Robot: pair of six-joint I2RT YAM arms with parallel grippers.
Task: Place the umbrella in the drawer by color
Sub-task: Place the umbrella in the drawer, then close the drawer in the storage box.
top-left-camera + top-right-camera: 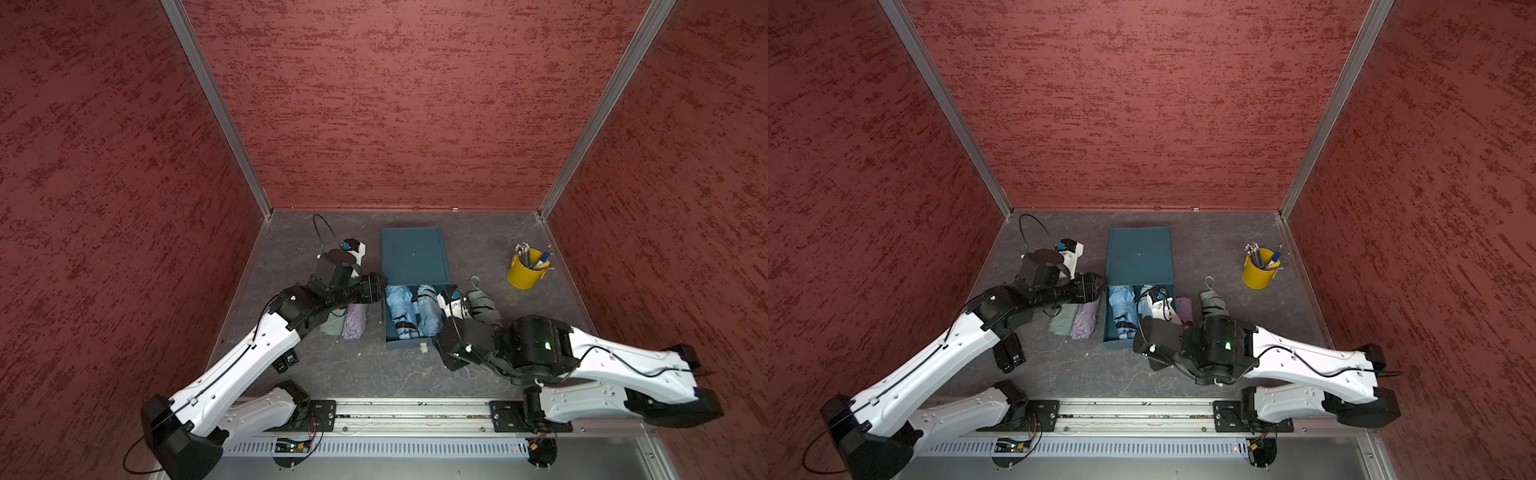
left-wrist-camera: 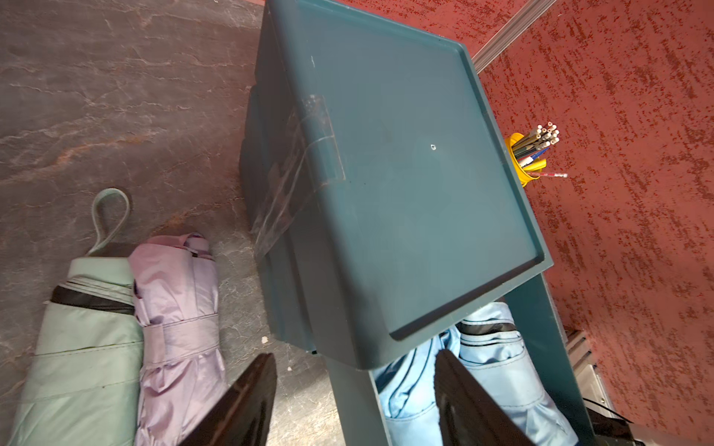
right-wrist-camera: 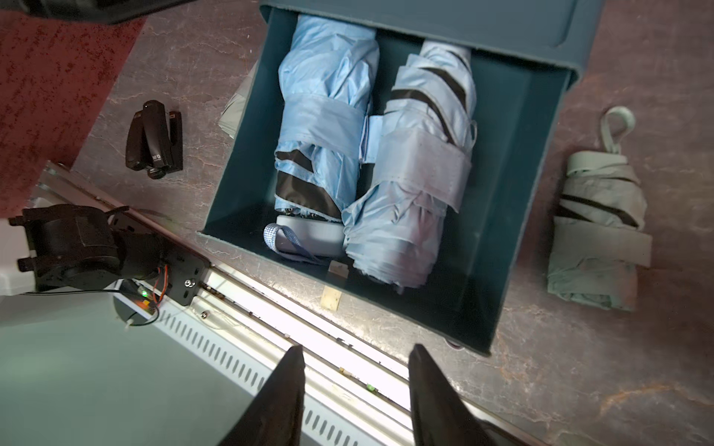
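Nearby | pencil cup [image 1: 524,272] R of drawer [image 1: 407,344] | stapler [image 3: 154,141] by L arm [image 1: 266,338]

This is a robotics lab test cell: red textured wall panels [image 1: 395,104] framed by aluminium posts [image 1: 216,108] box in a grey stone-look tabletop [image 1: 361,370], with a bare mounting rail [image 1: 415,409] and an exposed circuit board [image 1: 291,446] along the near edge and a yellow pencil cup [image 1: 524,272] at far right.

Two umbrellas [image 3: 324,116] lie in the drawer [image 3: 521,173], two others [image 2: 177,309] beside it left, two more [image 3: 599,231] right.
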